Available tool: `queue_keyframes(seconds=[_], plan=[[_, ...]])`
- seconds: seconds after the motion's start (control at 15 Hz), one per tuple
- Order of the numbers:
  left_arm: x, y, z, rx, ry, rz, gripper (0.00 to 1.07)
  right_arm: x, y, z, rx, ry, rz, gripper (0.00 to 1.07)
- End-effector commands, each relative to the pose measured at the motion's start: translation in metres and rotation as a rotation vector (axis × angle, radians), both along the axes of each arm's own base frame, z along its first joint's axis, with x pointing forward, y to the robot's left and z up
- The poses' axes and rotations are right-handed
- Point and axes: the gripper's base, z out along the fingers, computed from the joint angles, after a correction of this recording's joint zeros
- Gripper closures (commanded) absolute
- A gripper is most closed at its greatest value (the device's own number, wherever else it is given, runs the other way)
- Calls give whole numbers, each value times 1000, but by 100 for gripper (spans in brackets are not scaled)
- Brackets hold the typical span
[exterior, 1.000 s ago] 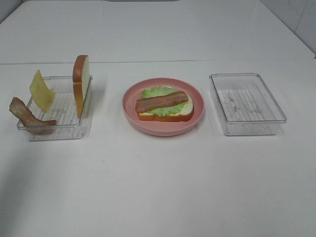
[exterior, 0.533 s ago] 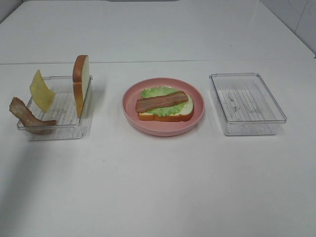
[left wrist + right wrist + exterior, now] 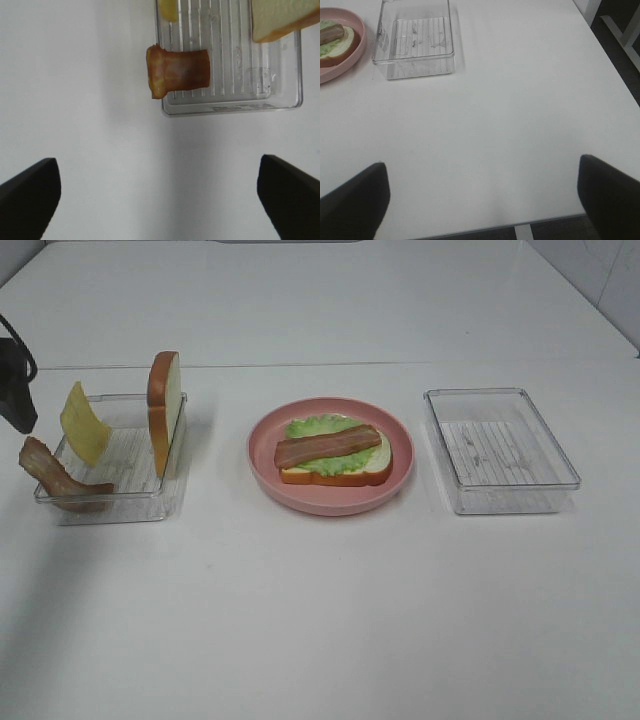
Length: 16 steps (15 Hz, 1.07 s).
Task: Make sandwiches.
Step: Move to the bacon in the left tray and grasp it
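1. The white table (image 3: 320, 620) fills the frame. The work sits in one row across its middle.
2. Two clear trays: the left tray (image 3: 110, 515) at middle left holds the spare layers, and the right tray (image 3: 505, 502) is at middle right.
3. The pink plate (image 3: 330, 505) in the centre carries the sandwich so far: the bottom bread slice (image 3: 335, 476), the lettuce (image 3: 315, 426) and one bacon strip (image 3: 328, 446) on top.
4. The second bread slice (image 3: 164, 410) stands on its edge in the left tray. I think it should go last.
5. The cheese square (image 3: 84, 424) leans at the tray's left wall, and the loose bacon strip (image 3: 55, 478) hangs over the rim just beside it.
6. The left gripper (image 3: 160, 200) is at the left edge of the frame, its jaws spread wide and holding nothing. It looks to be on its way to take a layer. It is better to come down from above, pinch only the free top edge, and avoid the neighbour layer.
7. The right gripper (image 3: 480, 200) is also wide and holds nothing, well apart from the trays.
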Motion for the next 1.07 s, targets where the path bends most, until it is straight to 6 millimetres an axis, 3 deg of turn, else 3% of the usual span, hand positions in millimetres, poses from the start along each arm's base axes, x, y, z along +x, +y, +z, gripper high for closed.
queue_keyframes(seconds=[0.07,0.13,0.33,0.87,1.07], plan=[[8,1,-15,8,39,-3,6,-4,0,1,-10,-36,-1,8],[17,1,-35,8,67,-3,6,-4,0,1,-10,-36,-1,8],[32,0,-54,12,73,-17,6,-4,0,1,-10,-36,-1,8],[71,-6,-83,-43,92,13,6,-4,0,1,-10,-36,-1,8],[74,-6,-86,-41,89,11,6,-4,0,1,-10,-36,-1,8]])
